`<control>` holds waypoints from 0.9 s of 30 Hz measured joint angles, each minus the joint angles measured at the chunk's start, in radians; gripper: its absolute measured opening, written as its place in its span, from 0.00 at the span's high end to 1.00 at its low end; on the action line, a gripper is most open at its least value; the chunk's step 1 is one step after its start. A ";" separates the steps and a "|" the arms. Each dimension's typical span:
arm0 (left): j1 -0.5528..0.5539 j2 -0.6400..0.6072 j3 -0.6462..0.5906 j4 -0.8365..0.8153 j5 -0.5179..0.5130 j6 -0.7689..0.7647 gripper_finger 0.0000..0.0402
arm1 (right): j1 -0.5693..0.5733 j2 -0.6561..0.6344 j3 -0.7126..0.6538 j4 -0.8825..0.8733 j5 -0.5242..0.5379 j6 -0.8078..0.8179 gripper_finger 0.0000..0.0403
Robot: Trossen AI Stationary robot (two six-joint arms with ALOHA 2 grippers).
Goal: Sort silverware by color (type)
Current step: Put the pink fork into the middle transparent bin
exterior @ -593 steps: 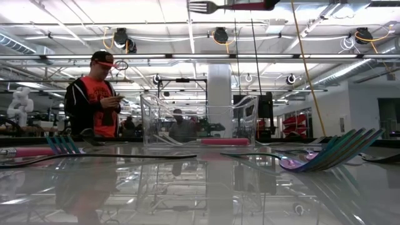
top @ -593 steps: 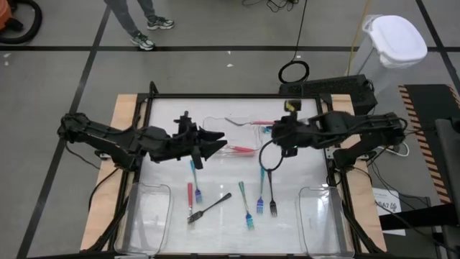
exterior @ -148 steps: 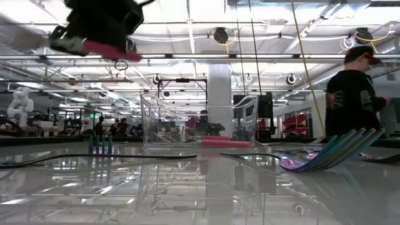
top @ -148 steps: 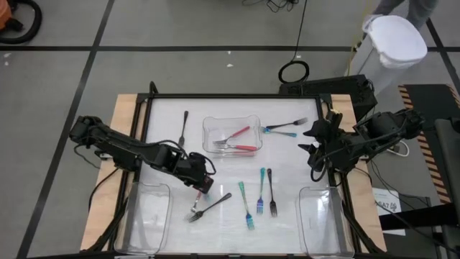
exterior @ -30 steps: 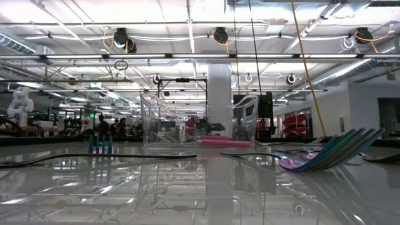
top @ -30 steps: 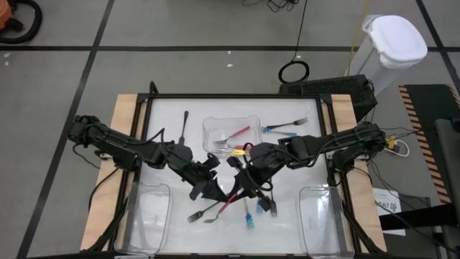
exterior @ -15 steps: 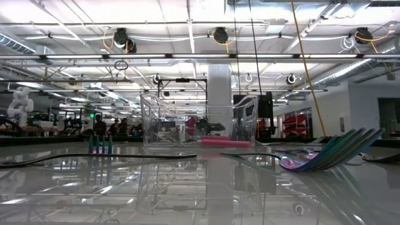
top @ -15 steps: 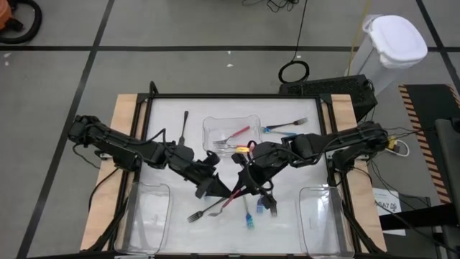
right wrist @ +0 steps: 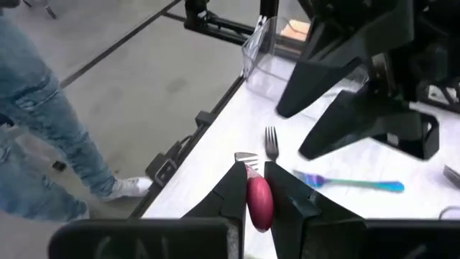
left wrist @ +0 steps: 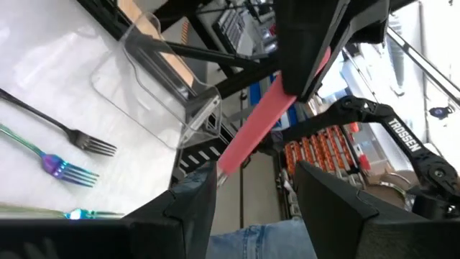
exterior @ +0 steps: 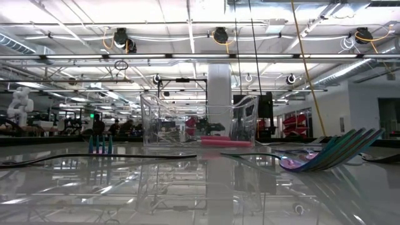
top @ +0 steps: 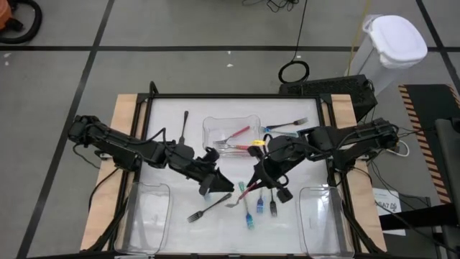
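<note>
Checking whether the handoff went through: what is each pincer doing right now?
Left pincer: open, holding nothing, fingers spread.
Right pincer: closed on the pink-handled fork, held above the table.

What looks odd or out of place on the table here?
Nothing spilled or damaged. The one unusual thing: a pink-handled fork is off the table in the right gripper, beside the open left gripper, while other silverware lies loose.

Grey floor (top: pixel 72 29) crossed by black tape lines is lying around the table; ceiling lights (exterior: pixel 220 34) are shining
</note>
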 joint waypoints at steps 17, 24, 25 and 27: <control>-0.001 0.000 0.001 0.008 -0.116 0.003 0.54 | 0.000 -0.220 0.000 -0.146 0.162 -0.055 0.93; -0.001 0.000 0.001 0.063 -0.214 0.044 0.54 | 0.000 -0.283 0.000 -0.179 0.212 -0.108 0.93; -0.001 0.000 0.001 0.083 -0.227 0.064 0.54 | 0.000 -0.292 0.000 -0.189 0.221 -0.112 0.93; -0.001 -0.001 0.001 0.120 -0.255 0.094 0.54 | 0.000 -0.307 0.000 -0.203 0.240 -0.127 0.93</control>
